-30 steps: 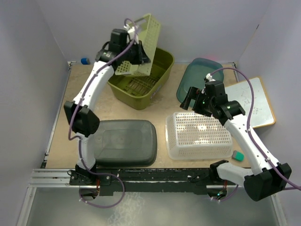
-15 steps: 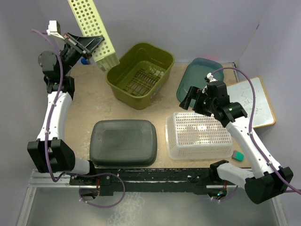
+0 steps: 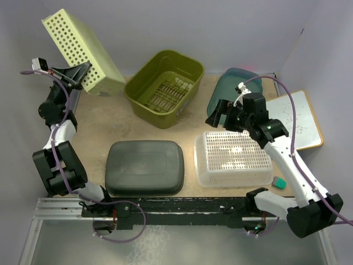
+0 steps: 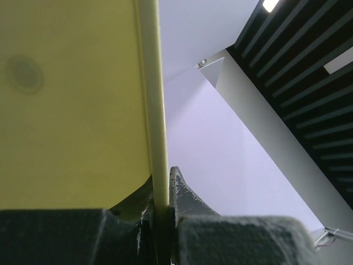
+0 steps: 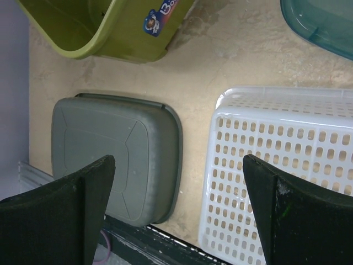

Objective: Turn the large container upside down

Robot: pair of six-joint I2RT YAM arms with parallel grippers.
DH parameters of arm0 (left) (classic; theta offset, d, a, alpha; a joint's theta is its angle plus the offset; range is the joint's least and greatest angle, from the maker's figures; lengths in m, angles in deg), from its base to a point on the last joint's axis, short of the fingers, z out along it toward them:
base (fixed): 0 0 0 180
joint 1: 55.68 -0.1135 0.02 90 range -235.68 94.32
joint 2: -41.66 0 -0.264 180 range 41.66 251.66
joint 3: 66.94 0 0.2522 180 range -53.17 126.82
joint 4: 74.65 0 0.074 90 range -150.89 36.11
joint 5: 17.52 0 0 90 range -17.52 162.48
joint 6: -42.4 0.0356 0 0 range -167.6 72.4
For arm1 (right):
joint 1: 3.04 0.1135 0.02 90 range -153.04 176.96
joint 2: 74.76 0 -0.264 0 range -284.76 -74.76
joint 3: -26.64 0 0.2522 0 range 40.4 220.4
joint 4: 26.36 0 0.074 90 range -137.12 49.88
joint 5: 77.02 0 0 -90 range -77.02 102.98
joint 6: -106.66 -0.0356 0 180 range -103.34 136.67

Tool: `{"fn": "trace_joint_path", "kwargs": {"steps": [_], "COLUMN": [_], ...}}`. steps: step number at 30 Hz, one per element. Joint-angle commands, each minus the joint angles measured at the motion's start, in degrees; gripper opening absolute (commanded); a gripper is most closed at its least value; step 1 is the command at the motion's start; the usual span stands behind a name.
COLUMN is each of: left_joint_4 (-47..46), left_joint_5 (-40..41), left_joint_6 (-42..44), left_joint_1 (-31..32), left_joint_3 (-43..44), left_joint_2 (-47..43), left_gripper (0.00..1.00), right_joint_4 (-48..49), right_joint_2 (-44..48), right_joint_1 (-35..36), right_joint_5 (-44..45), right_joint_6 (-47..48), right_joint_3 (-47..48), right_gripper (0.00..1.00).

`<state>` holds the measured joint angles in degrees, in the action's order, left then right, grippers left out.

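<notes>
The large olive green container (image 3: 165, 88) stands upright at the back middle of the table, its corner showing in the right wrist view (image 5: 105, 27). My left gripper (image 3: 81, 74) is shut on the wall of a pale yellow perforated basket (image 3: 80, 52), held high at the far left, clear of the green container. In the left wrist view the basket wall (image 4: 71, 110) is pinched between my closed jaws (image 4: 162, 187). My right gripper (image 3: 220, 117) is open and empty above the table between the white basket and the green container; it also shows in its wrist view (image 5: 179, 215).
A dark grey bin (image 3: 145, 167) lies upside down at the front left. A white perforated basket (image 3: 233, 158) lies upside down at the front right. A teal container (image 3: 231, 91) lies at the back right, beside a whiteboard (image 3: 298, 118). A green eraser (image 3: 280, 183) sits near the front right edge.
My left arm has lifted the yellow basket out of the green container and swung it up and to the far left. My right gripper has shifted slightly left.
</notes>
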<state>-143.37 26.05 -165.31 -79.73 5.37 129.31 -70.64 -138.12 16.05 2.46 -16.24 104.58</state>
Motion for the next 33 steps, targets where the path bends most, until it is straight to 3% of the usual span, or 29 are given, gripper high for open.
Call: {"fn": "trace_joint_path", "kwargs": {"steps": [1,8,13,16,20,27,30,33], "left_joint_4": [-16.22,-16.17,-16.22,-16.22,-16.22,-16.22,-16.2,-16.2], "left_joint_5": [-1.5,-2.77,-2.43,-2.98,-2.99,-2.51,-2.57,-3.06], "left_joint_6": [-23.75,-21.43,-19.26,-18.56,-18.41,-17.48,-17.23,-17.2], "left_joint_1": [-0.58,-1.58,-1.79,-1.87,-1.88,-1.9,-1.96,-2.17], "left_joint_3": [-2.81,-10.26,-15.23,-16.48,-16.44,-18.16,-18.72,-18.52], "left_joint_2": [-0.83,-1.57,-2.48,-2.45,-2.73,-3.19,-3.02,-3.02], "left_gripper": [0.0,0.0,0.0,0.0,0.0,0.0,0.0,0.0], "right_joint_4": [3.05,8.86,9.74,10.93,5.13,10.33,7.0,4.13], "right_joint_2": [-1.29,-3.2,-11.95,-19.71,-32.3,-42.19,-48.42,-52.74], "right_joint_1": [0.41,3.46,14.73,20.45,26.25,30.45,30.48,30.48], "right_joint_5": [-2.49,-5.76,3.79,1.67,5.67,7.1,7.16,6.92], "right_joint_6": [0.87,-0.31,1.53,11.46,26.67,39.12,41.23,41.89], "right_joint_3": [1.76,2.98,11.45,17.95,29.79,36.92,43.85,48.6], "right_gripper": [1.0,1.0,1.0,0.98,0.97,0.91,0.85,0.64]}}
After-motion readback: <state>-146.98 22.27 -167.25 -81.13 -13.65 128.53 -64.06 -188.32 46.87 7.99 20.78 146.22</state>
